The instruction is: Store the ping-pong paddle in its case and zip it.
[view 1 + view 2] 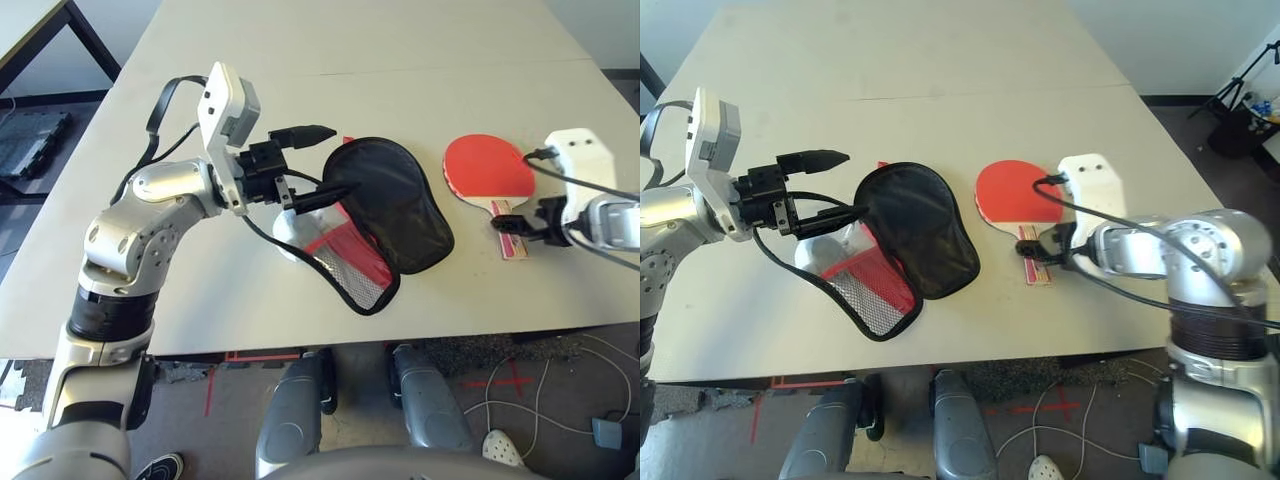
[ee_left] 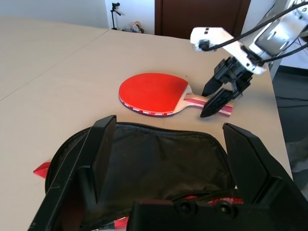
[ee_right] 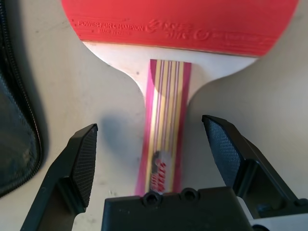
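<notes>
Right gripper [image 3: 154, 144] is hovering spread wide astride the ping-pong paddle [image 1: 488, 170] handle, paddle lying flat on the table [image 1: 300, 60]. Left gripper [image 1: 325, 160], forearm angled inward, is gaping apart over the unzipped case [image 1: 395, 215].

The left gripper [image 2: 166, 159] has its 2 fingers spread wide over the case [image 2: 154, 166], whose black lining faces up. Beyond it the paddle [image 2: 156, 94] lies flat on the table [image 2: 57, 62], with the right gripper [image 2: 219, 98] over its handle.
</notes>
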Action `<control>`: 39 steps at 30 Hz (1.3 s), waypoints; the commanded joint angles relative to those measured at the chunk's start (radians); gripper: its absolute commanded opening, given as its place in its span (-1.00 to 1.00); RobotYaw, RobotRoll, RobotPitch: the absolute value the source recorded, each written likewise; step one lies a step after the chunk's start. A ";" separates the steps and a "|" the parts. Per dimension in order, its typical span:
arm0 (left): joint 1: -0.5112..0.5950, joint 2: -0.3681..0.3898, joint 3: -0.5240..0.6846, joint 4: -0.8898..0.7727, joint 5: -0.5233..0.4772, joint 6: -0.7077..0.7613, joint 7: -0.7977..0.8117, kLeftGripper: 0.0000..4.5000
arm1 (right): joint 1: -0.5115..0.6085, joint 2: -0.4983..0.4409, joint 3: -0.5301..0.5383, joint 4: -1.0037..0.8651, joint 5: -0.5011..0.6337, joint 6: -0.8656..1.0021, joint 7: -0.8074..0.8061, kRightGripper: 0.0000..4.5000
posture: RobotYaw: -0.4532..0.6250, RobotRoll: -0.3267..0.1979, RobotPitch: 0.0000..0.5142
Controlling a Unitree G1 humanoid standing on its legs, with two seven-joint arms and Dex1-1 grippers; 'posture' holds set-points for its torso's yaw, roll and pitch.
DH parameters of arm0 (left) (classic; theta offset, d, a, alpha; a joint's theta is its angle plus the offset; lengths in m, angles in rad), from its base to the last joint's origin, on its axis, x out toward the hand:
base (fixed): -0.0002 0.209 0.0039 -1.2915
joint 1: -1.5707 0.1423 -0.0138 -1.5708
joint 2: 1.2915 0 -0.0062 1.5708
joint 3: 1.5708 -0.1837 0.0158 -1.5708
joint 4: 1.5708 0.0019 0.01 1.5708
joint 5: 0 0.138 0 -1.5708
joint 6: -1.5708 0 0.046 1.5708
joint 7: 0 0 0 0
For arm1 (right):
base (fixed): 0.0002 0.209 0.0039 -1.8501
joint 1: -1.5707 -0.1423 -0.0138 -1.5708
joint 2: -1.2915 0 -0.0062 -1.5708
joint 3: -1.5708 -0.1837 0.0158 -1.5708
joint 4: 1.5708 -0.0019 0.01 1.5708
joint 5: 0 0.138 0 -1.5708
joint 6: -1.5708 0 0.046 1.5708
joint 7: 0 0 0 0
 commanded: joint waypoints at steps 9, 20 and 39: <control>-0.003 -0.014 -0.012 -0.038 0.011 0.021 0.010 1.00 | 0.009 0.068 -0.039 0.051 0.019 0.038 -0.147 0.61 | -0.37 0.25 -0.06; 0.010 -0.016 -0.013 -0.048 0.016 0.021 0.015 1.00 | 0.036 0.042 -0.007 -0.026 0.034 0.038 -0.204 -0.52 | -0.37 0.25 -0.04; 0.020 -0.041 -0.022 -0.030 0.039 0.001 0.015 1.00 | -0.041 0.093 0.063 -0.389 -0.207 -0.048 0.066 -0.52 | -0.36 0.25 -0.11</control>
